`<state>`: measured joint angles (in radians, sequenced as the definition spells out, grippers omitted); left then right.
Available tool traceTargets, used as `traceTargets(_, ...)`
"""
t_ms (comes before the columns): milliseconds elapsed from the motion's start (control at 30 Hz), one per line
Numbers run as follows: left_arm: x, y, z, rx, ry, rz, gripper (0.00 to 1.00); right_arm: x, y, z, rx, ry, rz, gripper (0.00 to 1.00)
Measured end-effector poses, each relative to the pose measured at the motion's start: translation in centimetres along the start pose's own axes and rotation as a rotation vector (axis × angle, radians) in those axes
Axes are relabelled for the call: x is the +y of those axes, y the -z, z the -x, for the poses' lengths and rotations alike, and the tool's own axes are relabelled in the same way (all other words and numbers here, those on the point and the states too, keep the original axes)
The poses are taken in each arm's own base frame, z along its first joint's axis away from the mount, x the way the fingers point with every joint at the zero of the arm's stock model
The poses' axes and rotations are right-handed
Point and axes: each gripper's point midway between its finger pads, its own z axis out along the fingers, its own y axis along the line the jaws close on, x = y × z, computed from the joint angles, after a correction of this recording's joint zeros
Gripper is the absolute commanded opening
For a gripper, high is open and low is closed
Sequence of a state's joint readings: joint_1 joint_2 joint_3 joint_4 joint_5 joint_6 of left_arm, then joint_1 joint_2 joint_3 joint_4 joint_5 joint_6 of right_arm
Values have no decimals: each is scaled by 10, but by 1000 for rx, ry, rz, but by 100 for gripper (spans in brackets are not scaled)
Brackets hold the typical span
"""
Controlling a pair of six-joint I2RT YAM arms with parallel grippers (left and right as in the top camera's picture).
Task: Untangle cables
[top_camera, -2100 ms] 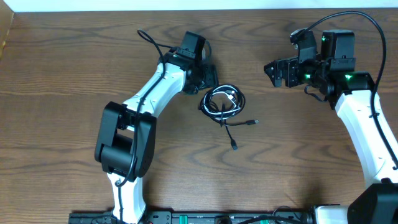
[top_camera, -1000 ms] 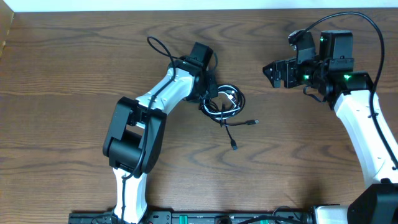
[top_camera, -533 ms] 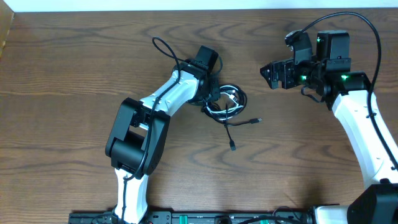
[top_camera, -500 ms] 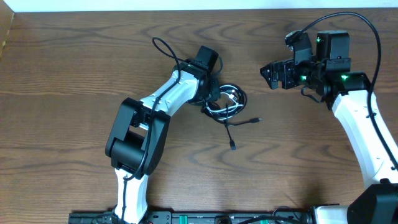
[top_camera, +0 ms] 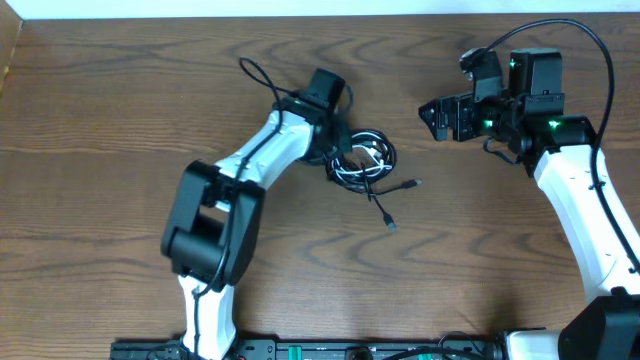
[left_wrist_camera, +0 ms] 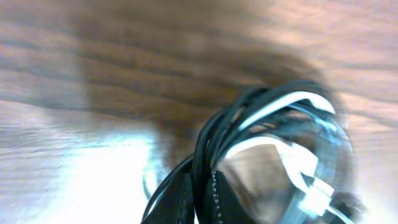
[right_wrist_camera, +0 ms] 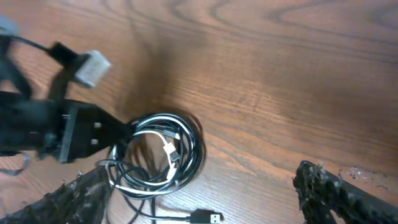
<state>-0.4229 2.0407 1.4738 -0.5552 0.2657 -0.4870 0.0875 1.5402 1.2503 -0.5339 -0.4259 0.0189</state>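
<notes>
Overhead | cables (top_camera: 365, 158) coiled, tails lower-right | end effector L (top_camera: 338, 150) gripping coil, R (top_camera: 438, 118) spread

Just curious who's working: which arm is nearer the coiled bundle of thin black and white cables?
Left. Left arm's fingers grip the left edge of the black and white cable bundle; right arm's fingers hang open, well to its right.

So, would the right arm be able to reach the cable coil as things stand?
Probably yes. Only bare table lies between the open fingers of the right arm and the cable coil; the left arm seems to hold just its left edge.
</notes>
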Motion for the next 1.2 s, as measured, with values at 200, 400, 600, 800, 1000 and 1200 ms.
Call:
traceTargets(200, -30, 79, 25, -135, -66, -155, 8, 11, -3, 7, -26, -26, 18, 79)
traceTargets(400, -50, 108, 22, -159, -115, -241, 7, 36, -11, 9, -30, -26, 64, 71)
traceTargets(600, -63, 111, 15, -123, -129, -319, 8, 48, -33, 5, -11, -61, 100, 66)
traceTargets(800, -73, 121, 17, -97, -120, -436, 8, 54, -64, -10, 49, -106, 160, 61)
traceTargets(1000, -74, 138, 31, -92, -65, -564, 7, 57, -83, -11, 56, -170, 210, 58)
traceTargets(1200, -77, 144, 29, -63, -40, -611, 7, 69, -98, -15, 73, -218, 264, 58)
